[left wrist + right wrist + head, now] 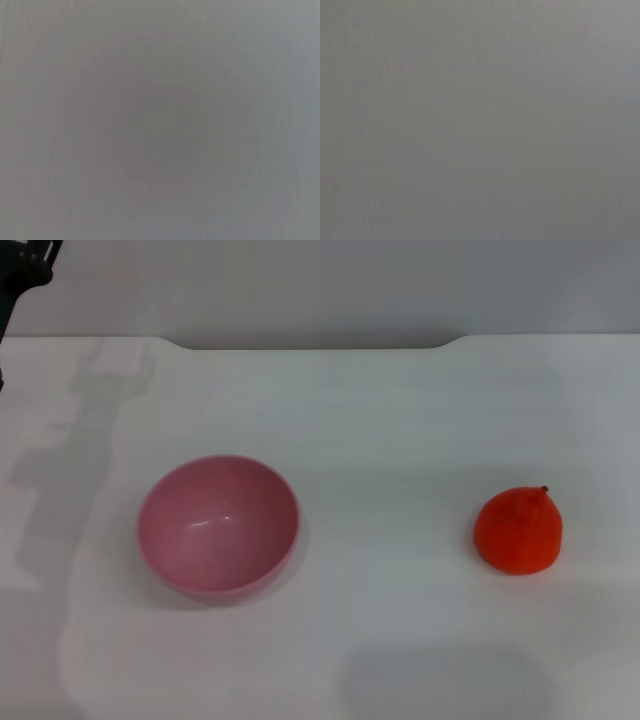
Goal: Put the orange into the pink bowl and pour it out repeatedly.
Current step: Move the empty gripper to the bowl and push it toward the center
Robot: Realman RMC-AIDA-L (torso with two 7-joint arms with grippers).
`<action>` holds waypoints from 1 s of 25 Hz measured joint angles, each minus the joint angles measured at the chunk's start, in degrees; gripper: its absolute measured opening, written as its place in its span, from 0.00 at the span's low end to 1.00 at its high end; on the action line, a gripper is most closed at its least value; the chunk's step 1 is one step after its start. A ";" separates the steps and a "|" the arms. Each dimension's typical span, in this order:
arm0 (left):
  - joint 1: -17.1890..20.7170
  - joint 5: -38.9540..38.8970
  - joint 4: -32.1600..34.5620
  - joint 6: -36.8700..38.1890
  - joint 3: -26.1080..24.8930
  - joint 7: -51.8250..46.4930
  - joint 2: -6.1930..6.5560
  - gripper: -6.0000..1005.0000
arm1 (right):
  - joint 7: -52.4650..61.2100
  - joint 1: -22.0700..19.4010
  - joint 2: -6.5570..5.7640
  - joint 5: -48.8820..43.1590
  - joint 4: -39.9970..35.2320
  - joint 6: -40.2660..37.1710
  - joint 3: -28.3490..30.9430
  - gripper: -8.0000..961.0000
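The pink bowl (pixel 218 526) stands upright and empty on the left half of the white table (pixel 380 420) in the head view. The orange (pixel 518 530) rests on the table at the right, well apart from the bowl, its stem nub pointing up. A dark piece of my left gripper (pixel 26 268) shows only at the far left corner, high above and behind the bowl, holding nothing that I can see. My right gripper is out of view. Both wrist views show only a plain grey surface.
The table's far edge (pixel 320 342) runs across the back, with a grey wall behind it. A shadow of the left arm falls on the table behind and left of the bowl.
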 joint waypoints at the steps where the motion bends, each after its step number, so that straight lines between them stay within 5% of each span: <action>1: 0.00 0.00 0.00 0.00 0.00 0.00 0.00 0.69 | 0.00 -0.01 0.07 0.01 0.00 0.00 0.00 0.58; 25: 0.40 0.14 -0.02 -0.02 0.89 -0.04 -0.10 0.69 | -0.01 -0.61 0.44 0.02 0.00 -0.28 0.43 0.58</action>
